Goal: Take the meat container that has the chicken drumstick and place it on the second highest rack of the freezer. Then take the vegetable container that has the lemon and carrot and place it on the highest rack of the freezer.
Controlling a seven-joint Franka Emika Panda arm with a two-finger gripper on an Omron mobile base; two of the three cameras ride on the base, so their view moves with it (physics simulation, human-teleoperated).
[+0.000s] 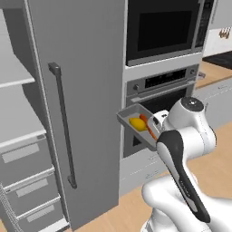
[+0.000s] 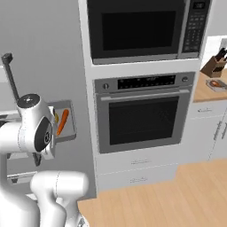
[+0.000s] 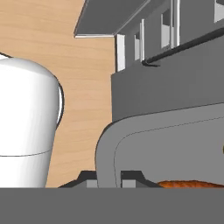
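Observation:
A grey vegetable container [image 1: 124, 116] hangs in the air in front of the closed fridge door, tilted toward the camera. Inside it lie a yellow lemon [image 1: 137, 123] and an orange carrot [image 1: 148, 127]. My gripper [image 3: 109, 180] is shut on the container's rim [image 3: 105, 144], one dark fingertip [image 3: 86, 179] on each side of the wall. The carrot [image 3: 188, 184] shows at the bottom of the hand view. From the right base view the container [image 2: 71, 132] sits behind my wrist, with the carrot [image 2: 62, 122] in it. Freezer racks [image 1: 13, 81] are at the far left.
The door's long dark handle [image 1: 62, 122] stands between the container and the freezer's inside. Freezer drawers [image 1: 27, 181] lie low on the left. A wall oven [image 2: 144, 115] and microwave [image 2: 142, 29] stand to the right, then a counter with a knife block [image 2: 215, 64].

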